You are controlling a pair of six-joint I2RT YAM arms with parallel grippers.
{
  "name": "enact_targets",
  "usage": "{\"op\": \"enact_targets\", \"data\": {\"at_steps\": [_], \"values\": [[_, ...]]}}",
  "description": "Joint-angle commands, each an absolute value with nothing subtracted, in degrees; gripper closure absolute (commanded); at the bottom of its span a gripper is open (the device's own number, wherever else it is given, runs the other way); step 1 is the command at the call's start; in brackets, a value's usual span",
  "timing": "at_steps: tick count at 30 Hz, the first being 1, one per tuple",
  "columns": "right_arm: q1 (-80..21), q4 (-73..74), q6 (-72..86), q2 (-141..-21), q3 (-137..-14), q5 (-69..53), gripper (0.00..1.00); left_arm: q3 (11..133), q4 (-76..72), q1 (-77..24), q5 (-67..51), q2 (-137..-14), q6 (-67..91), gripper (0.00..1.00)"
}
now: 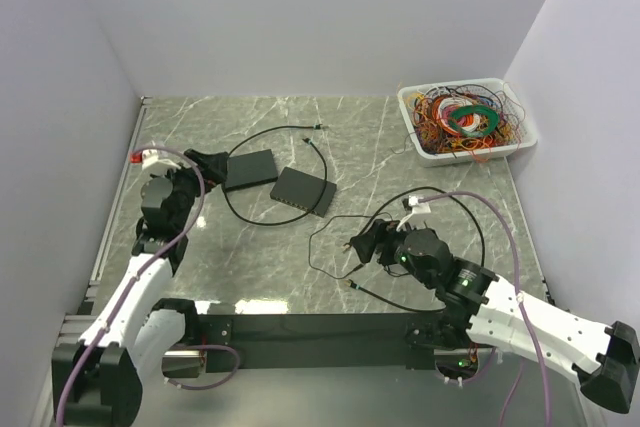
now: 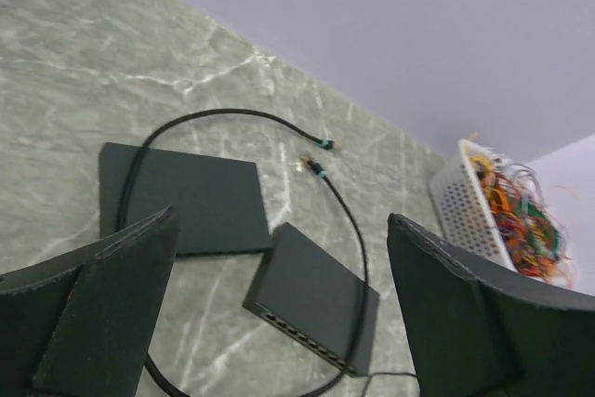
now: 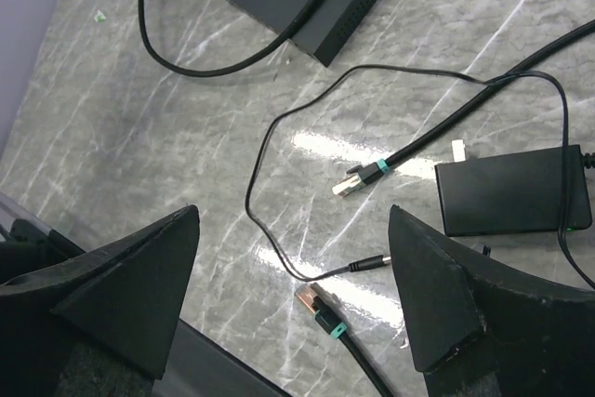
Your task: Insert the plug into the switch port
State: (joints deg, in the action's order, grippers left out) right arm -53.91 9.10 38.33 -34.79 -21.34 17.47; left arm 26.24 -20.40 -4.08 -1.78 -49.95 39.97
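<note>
On the bench (image 1: pixel 380 147), the left switch (image 1: pixel 250 168) lies just beside the right switch (image 1: pixel 303 190), left of centre. A basket (image 1: pixel 467 119) sits in the far right corner. Nearer, a plug (image 3: pixel 351 181) lies beside an adapter (image 3: pixel 511 192).

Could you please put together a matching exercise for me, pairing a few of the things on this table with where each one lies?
Things:
1. white basket
2. port switch
3. power adapter
4. copper-tipped plug

Places:
A. mid-table, next to another black box
B. far right corner, full of coloured wires
C. close to the near edge of the table, loose, in no port
D. lying flat, to the right of the loose plugs in the right wrist view

Pairs: 1-B; 2-A; 3-D; 4-C
</note>
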Motion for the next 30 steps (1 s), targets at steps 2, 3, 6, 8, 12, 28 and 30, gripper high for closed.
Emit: {"op": "enact_targets", "data": {"at_steps": [2, 3, 6, 8, 12, 28, 30], "values": [[-54.67, 6.94, 38.15, -36.73, -24.69, 17.49, 0.12, 21.91, -24.74, -4.31, -6.93, -43.61, 44.81, 0.01], [-54.84, 7.12, 37.71, -37.0, -25.05, 17.23, 0.12, 20.23, -26.87, -4.31, -7.99, -42.64, 46.39, 0.01], [-54.84, 8.0, 37.62, -37.44, -26.71, 16.35, 0.12, 15.74, -31.72, -4.31, -9.74, -39.91, 47.56, 0.01], [-54.93, 8.35, 37.62, -37.27, -26.98, 16.08, 0.12, 16.87, -29.98, -4.39, -10.37, -39.81, 44.4, 0.0], [-54.84, 7.65, 37.7, -37.61, -26.63, 16.96, 0.11, 20.38, -24.01, -5.53, -10.98, -44.81, 40.35, 0.01], [-47.83, 13.08, 33.66, -55.71, -40.42, 20.68, 0.04, 38.31, -12.13, -24.87, 11.08, -75.38, 34.1, 0.03], [-43.96, 13.36, 33.05, -60.61, -43.75, 16.28, 0.04, 40.51, -11.08, -25.22, 10.2, -78.12, 34.63, 0.07]]}}
